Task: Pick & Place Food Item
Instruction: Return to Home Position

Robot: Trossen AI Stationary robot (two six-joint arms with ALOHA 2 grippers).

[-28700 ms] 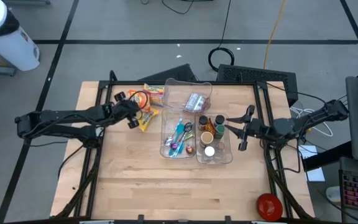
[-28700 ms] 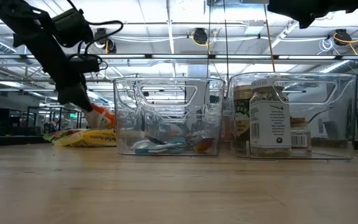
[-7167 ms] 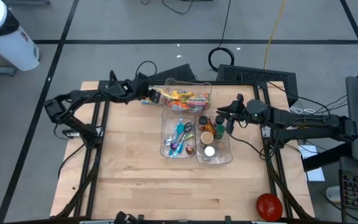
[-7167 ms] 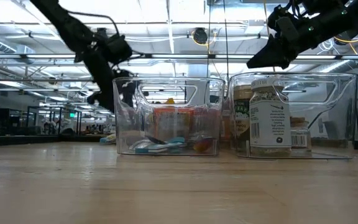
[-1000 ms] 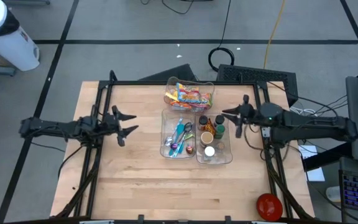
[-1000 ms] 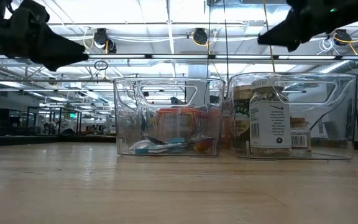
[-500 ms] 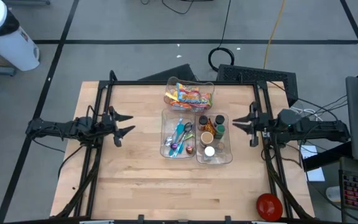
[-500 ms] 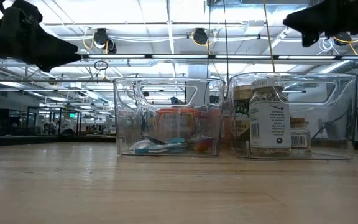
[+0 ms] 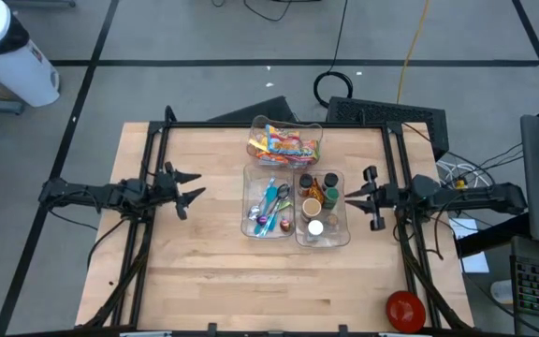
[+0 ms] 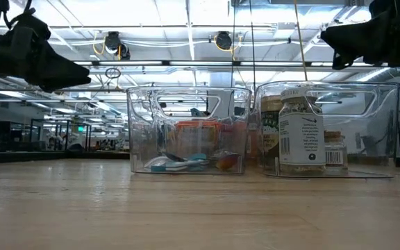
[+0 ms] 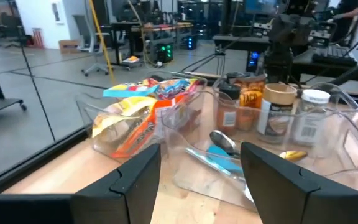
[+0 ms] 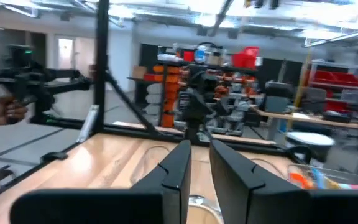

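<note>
The left claw point(image 9: 187, 190) is extended level above the light wooden table point(image 9: 204, 262), left of the bins, fingers apart and empty. The right claw point(image 9: 371, 197) hovers just right of the clear jar bin point(image 9: 321, 208), fingers nearly together and empty. The colourful snack packets point(image 9: 284, 146) lie in the clear plastic rear bin point(image 9: 284, 128).

My high camera looks straight down on the whole table point(image 9: 204, 271), while the low one sits at table-top height, close to the clear bins point(image 10: 186, 128), facing the room behind. My left wrist camera looks across the table at those same bins point(image 11: 229, 155) from nearby; the right wrist one faces over the table toward my left arm point(image 12: 23, 84).
</note>
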